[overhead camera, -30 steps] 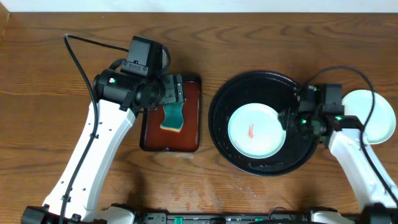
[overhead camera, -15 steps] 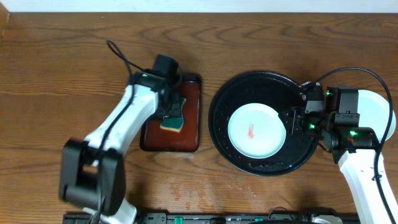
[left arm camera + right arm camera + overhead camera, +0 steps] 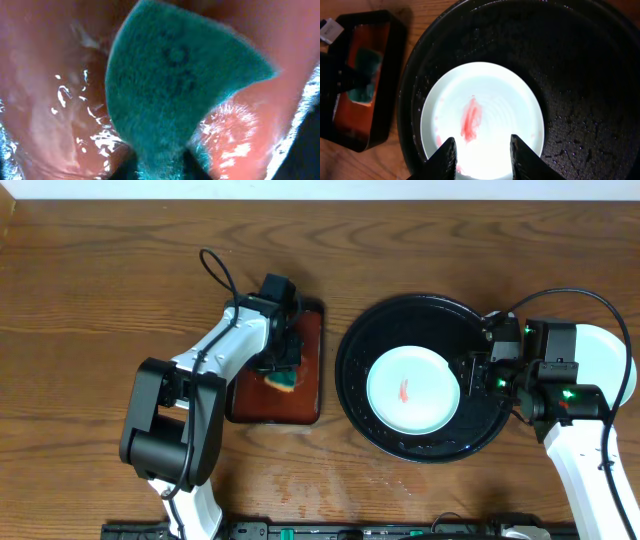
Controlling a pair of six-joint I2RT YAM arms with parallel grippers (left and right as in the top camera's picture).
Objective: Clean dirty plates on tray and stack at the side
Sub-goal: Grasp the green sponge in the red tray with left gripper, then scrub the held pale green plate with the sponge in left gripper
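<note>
Left tool [image 3: 284,358] pinching the green sponge [image 3: 170,90] in the wet red-brown tray [image 3: 306,398], left of centre, likely for wiping; right tool [image 3: 485,155] spread over the smeared white plate [image 3: 490,100], centred in the black tray [image 3: 575,100], probably to steady it.

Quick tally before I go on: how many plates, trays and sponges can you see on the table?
Plates: 2, smeared plate and side plate
Trays: 2, black tray and red-brown tray
Sponges: 1, sponge
Total: 5
</note>
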